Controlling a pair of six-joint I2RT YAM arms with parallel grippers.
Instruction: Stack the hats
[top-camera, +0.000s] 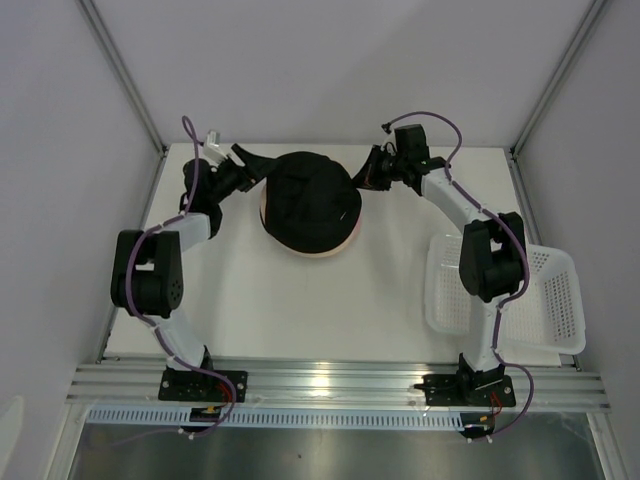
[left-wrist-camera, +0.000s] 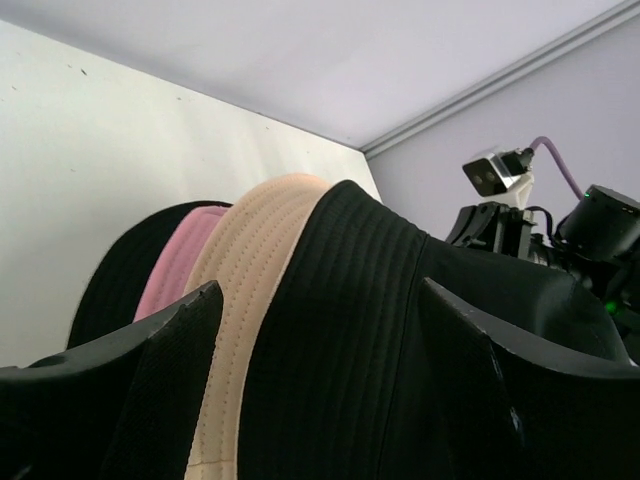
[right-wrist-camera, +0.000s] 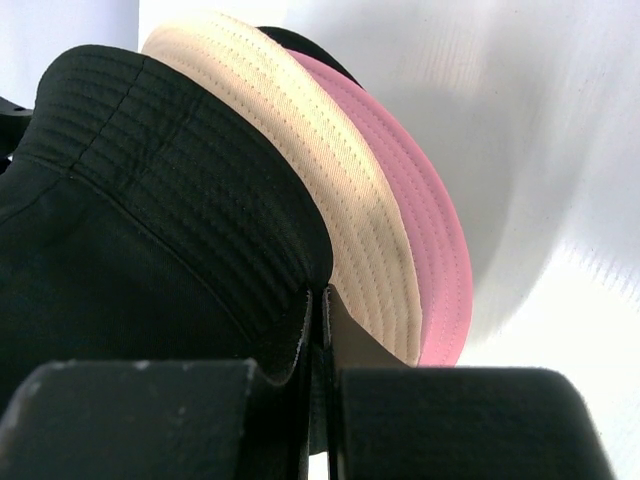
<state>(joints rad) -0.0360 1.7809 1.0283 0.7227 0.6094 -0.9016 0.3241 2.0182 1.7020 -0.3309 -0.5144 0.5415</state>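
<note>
Far centre of tabletop (top-camera: 300, 310), I count 4 stacked hats (top-camera: 310, 205), 2 blk, 1 beige, 1 pink, L end effector (left-wrist-camera: 320, 292) spread wide astride top blk hat (left-wrist-camera: 360, 330), R end effector (right-wrist-camera: 320, 330) clamped on its brim

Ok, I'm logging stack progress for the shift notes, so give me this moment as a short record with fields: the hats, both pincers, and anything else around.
stack: four hats piled at the far middle of the table
order, top down: black hat, beige hat, pink hat, second black hat
left pincer: open, fingers either side of the top brim
right pincer: shut on the top brim, opposite side
basket: white mesh, near right, no hat seen inside
</note>
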